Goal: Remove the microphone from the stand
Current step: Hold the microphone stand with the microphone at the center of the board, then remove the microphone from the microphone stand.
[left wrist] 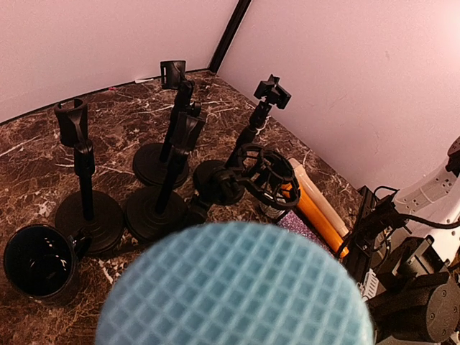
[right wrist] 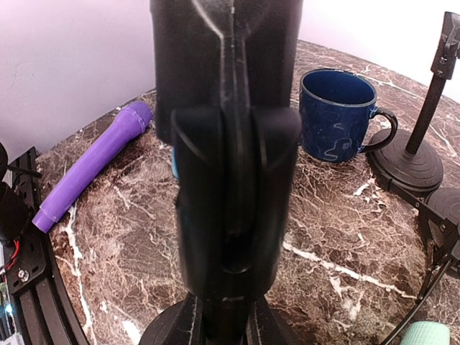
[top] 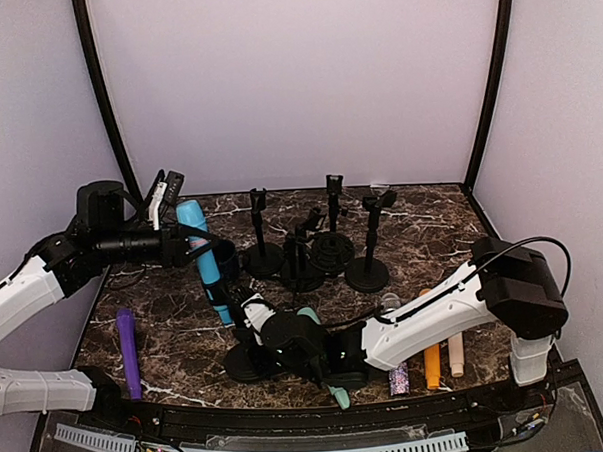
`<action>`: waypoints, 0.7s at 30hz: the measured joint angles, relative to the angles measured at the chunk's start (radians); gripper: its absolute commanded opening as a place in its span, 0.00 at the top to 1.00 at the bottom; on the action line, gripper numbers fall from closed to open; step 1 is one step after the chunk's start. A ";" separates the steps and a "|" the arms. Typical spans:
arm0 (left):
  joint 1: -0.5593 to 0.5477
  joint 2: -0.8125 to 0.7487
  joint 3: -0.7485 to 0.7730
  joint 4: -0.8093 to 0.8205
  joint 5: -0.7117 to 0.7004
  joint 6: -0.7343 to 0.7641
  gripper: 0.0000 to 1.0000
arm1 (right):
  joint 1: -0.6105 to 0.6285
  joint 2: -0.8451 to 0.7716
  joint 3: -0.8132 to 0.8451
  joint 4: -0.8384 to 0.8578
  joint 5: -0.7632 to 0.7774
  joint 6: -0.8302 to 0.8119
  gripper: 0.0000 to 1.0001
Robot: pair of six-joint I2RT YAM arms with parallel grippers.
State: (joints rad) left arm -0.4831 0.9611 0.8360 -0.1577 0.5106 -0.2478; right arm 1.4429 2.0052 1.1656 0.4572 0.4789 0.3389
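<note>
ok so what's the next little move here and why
Probably a short pull with the left gripper, drawing the blue microphone up and back along its own slant, out of the clip. The left gripper grips it near the mesh head, its lower end sits at the clip, and the right gripper is shut on the stand, so the base should stay put.

Site: robot lab test booth | Evidence: plain white walls (top: 295,76) on black poles (top: 104,104) — two arms (top: 426,321) bolted at marble-look table (top: 431,220) edge
</note>
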 measured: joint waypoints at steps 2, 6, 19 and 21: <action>-0.002 0.009 0.019 -0.022 -0.008 0.004 1.00 | 0.000 0.000 0.000 0.006 0.006 0.004 1.00; -0.004 0.009 0.027 -0.039 -0.019 0.009 1.00 | 0.002 0.000 -0.001 0.009 0.012 0.010 1.00; -0.005 -0.091 -0.028 -0.030 -0.011 0.059 1.00 | 0.003 0.000 -0.006 0.021 -0.023 0.046 1.00; -0.005 -0.099 -0.037 -0.021 -0.001 0.067 1.00 | 0.001 0.000 -0.006 0.019 -0.030 0.053 1.00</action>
State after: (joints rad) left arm -0.4885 0.8619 0.7990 -0.1791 0.5095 -0.1810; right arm 1.4441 2.0052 1.1599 0.4767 0.4492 0.3923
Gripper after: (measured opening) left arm 0.457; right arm 0.144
